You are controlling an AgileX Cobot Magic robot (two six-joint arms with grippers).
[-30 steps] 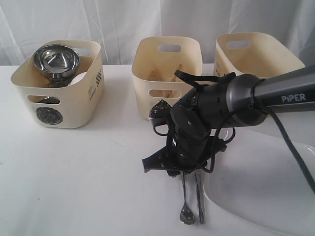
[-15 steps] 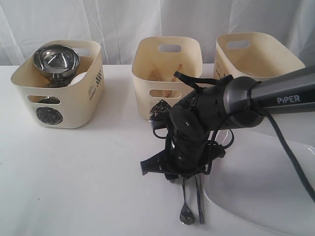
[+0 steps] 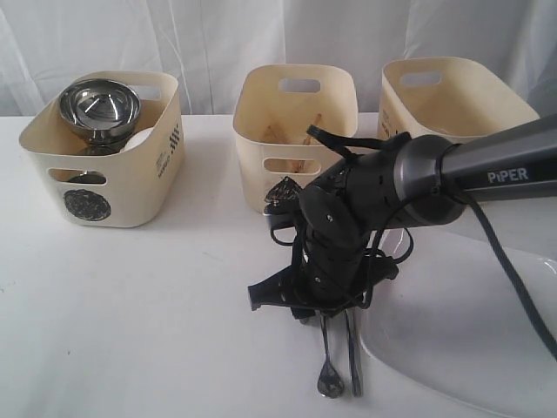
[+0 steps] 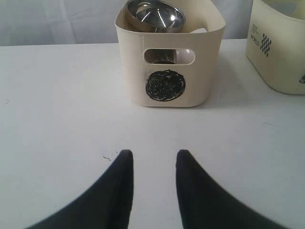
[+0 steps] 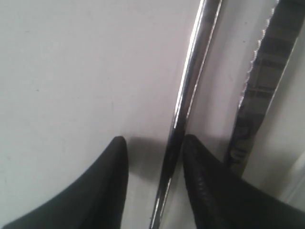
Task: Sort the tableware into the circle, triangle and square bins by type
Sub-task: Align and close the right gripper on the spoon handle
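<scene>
My right gripper (image 3: 324, 309) is down at the table over the steel spoon (image 3: 330, 370) and the knife (image 3: 352, 359), beside the large white plate (image 3: 470, 348). In the right wrist view the gripper (image 5: 153, 140) is open and the spoon's handle (image 5: 190, 81) runs between its fingers, close against one of them. The serrated knife (image 5: 259, 81) lies outside that finger. My left gripper (image 4: 152, 153) is open and empty above bare table, facing the circle bin (image 4: 200, 71), which holds a steel bowl (image 4: 155, 12). Chopsticks (image 3: 305, 131) lie in the triangle bin (image 3: 261, 170).
The circle bin (image 3: 130, 187) at the left holds the steel bowl (image 3: 98, 104) and something white (image 3: 139, 139). The square bin (image 3: 452, 104) stands at the back right. The right arm's cables hang over the cutlery. A white curtain closes the back.
The right gripper has sunk a little and shifted slightly left over the spoon's handle. Nothing else has moved.
</scene>
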